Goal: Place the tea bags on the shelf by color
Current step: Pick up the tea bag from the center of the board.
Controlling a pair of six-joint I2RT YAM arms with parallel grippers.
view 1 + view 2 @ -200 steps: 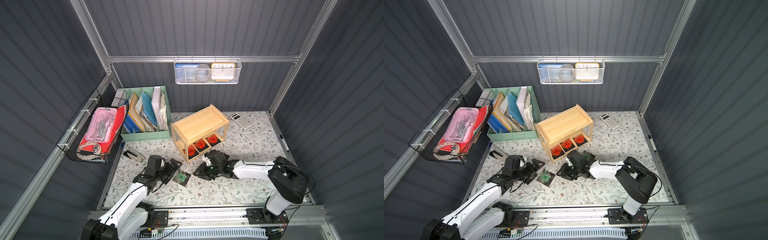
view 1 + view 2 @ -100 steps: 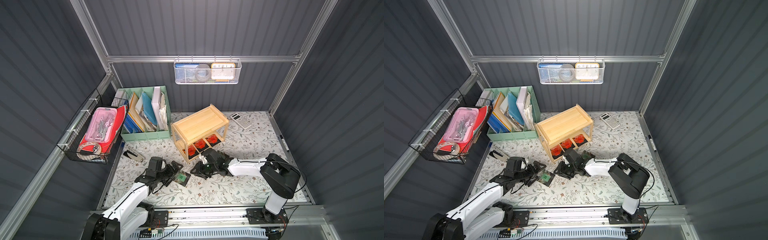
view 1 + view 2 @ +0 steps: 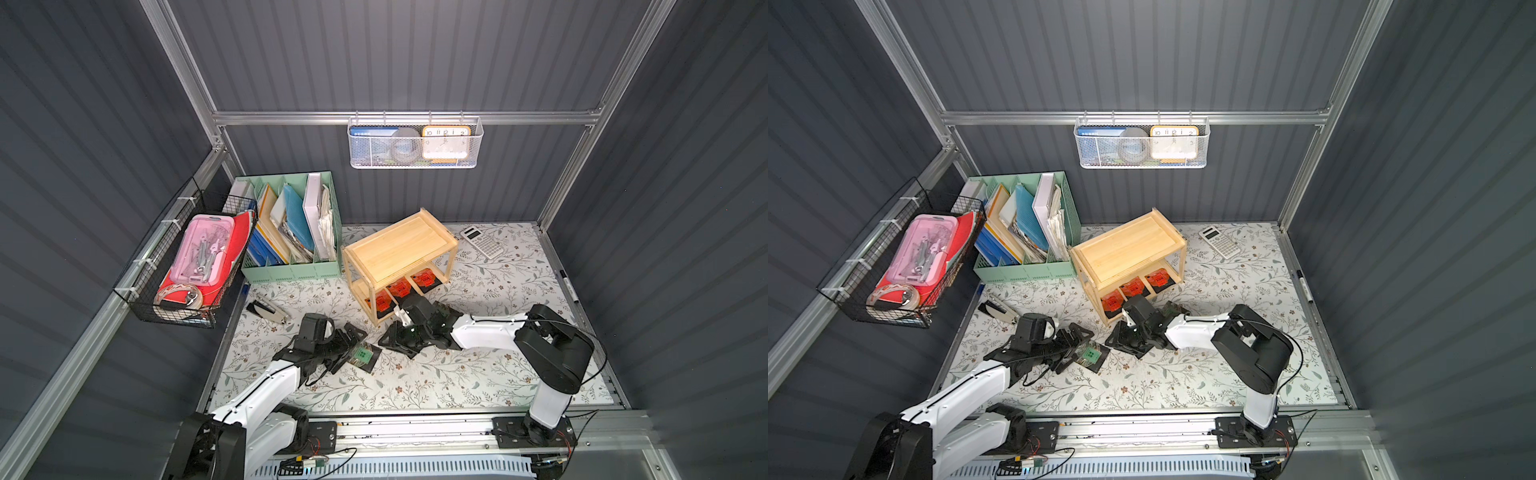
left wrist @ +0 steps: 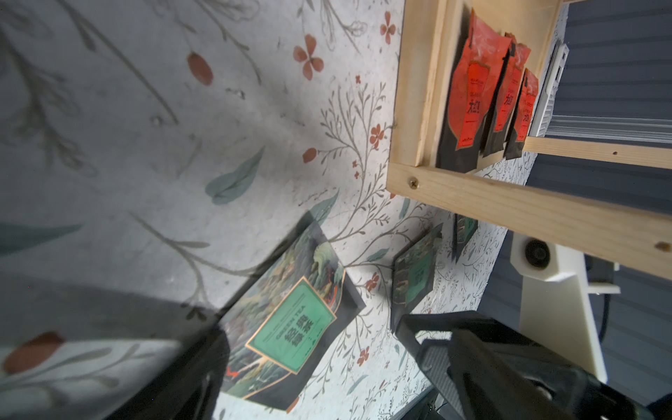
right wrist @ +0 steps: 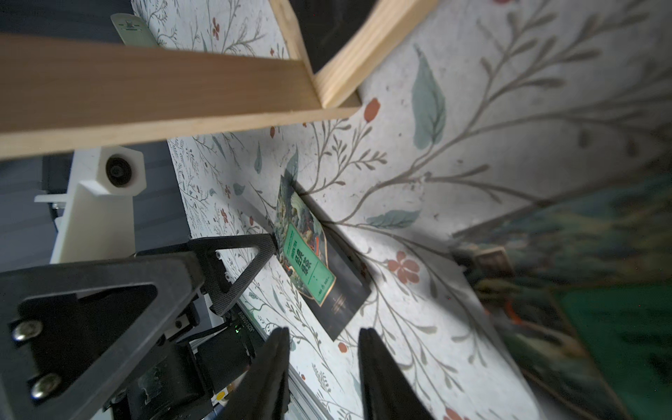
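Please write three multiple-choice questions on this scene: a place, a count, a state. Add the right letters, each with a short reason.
1. Where do the orange-red tea bags lie?
A) top tier
B) lower tier of the wooden shelf
C) floral mat

2. How many orange-red tea bags are there?
A) two
B) three
C) five

3. How is the right gripper?
A) shut on a tea bag
B) shut on a shelf post
C) open, holding nothing

1B: both top views show them under the top tier.
2B: three labels in a row.
3C: the right wrist view shows an empty gap between its fingers.
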